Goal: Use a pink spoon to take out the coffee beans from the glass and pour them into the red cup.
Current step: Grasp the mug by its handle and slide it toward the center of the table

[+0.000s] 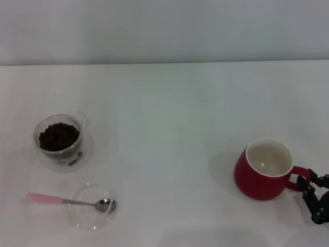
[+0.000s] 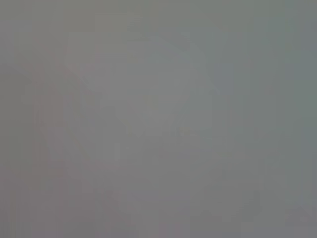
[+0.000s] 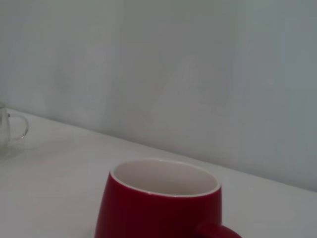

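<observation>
Head view shows my right gripper (image 1: 314, 198) at the handle of the red cup (image 1: 263, 169), its fingers on either side of the loop — pinching it or only about to, I cannot tell. The cup's white inside holds no beans. Well away from the red cup, toward my left, the glass (image 1: 59, 138) stands full of coffee beans (image 1: 59, 136); nearer me than the glass, the pink spoon (image 1: 72, 201) lies with its bowl in a shallow clear dish (image 1: 92, 207). My left gripper is out of sight. I judge this the opening step — taking hold of the cup to move it. Next the red cup must be moved to the left.
</observation>
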